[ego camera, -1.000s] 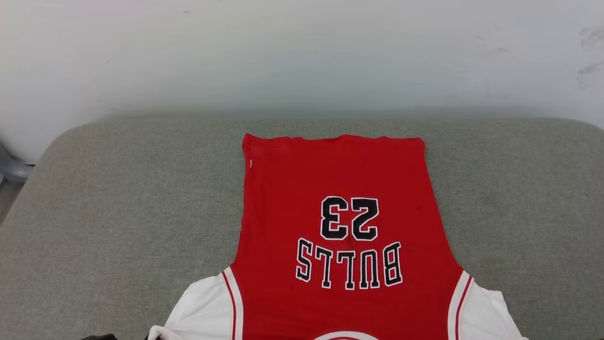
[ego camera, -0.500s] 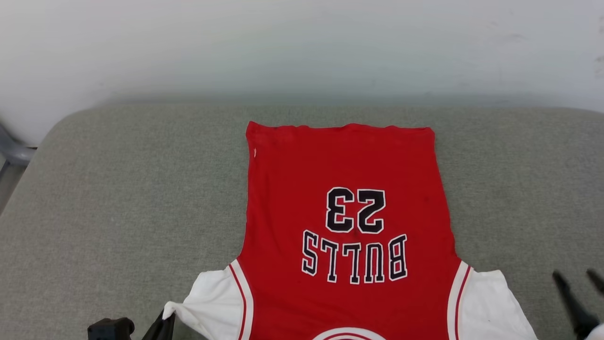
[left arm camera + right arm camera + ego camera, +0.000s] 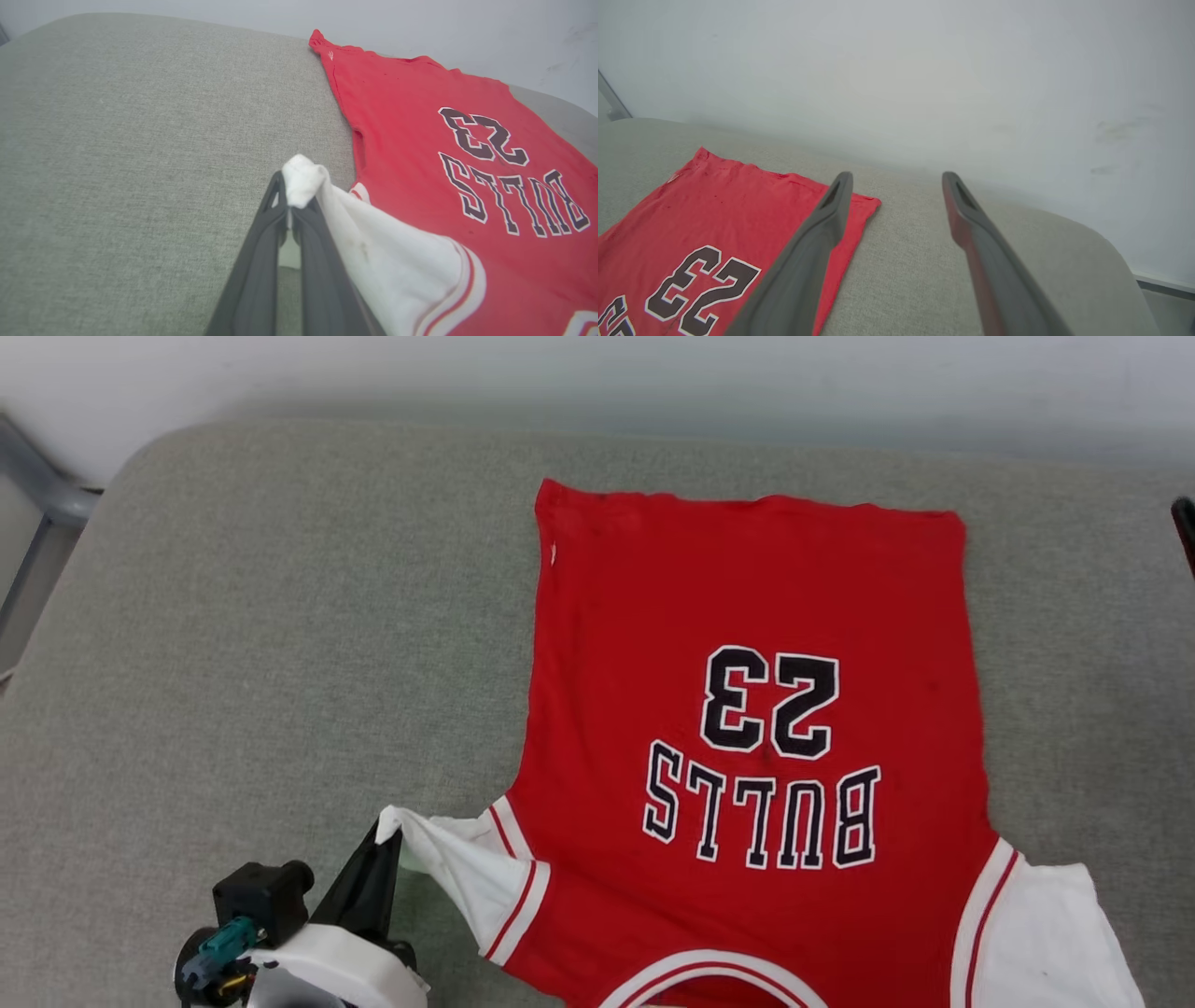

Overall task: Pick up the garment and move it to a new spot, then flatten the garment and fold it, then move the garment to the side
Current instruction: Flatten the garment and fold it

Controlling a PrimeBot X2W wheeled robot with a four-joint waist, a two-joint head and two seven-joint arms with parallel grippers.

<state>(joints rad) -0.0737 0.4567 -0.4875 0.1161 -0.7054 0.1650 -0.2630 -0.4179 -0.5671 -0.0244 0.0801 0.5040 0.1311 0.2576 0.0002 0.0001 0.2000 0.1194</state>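
The garment (image 3: 747, 616), a red jersey with black "23" and "BULLS" upside down to me, lies flat on the grey cushion (image 3: 261, 644), hem toward the wall. My left gripper (image 3: 385, 835) at the lower left is shut on the tip of the near-left white sleeve (image 3: 457, 868), which is pulled into a point. The left wrist view shows the gripper (image 3: 290, 189) pinching the bunched white cloth (image 3: 373, 252). My right gripper (image 3: 896, 179) stands open above the cushion, just right of the garment's (image 3: 714, 219) far hem corner. One dark fingertip (image 3: 1184, 518) shows at the head view's right edge.
A white wall (image 3: 597, 373) runs behind the cushion. A grey metal frame (image 3: 42, 490) stands off the cushion's far-left corner. The cushion's rounded right end (image 3: 1101, 252) lies close to the right gripper. Bare cushion stretches left of the garment.
The head camera has tipped down and shifted. My left gripper has come up into view with the sleeve tip pinched. The right gripper has opened and gone from the lower right toward the hem corner.
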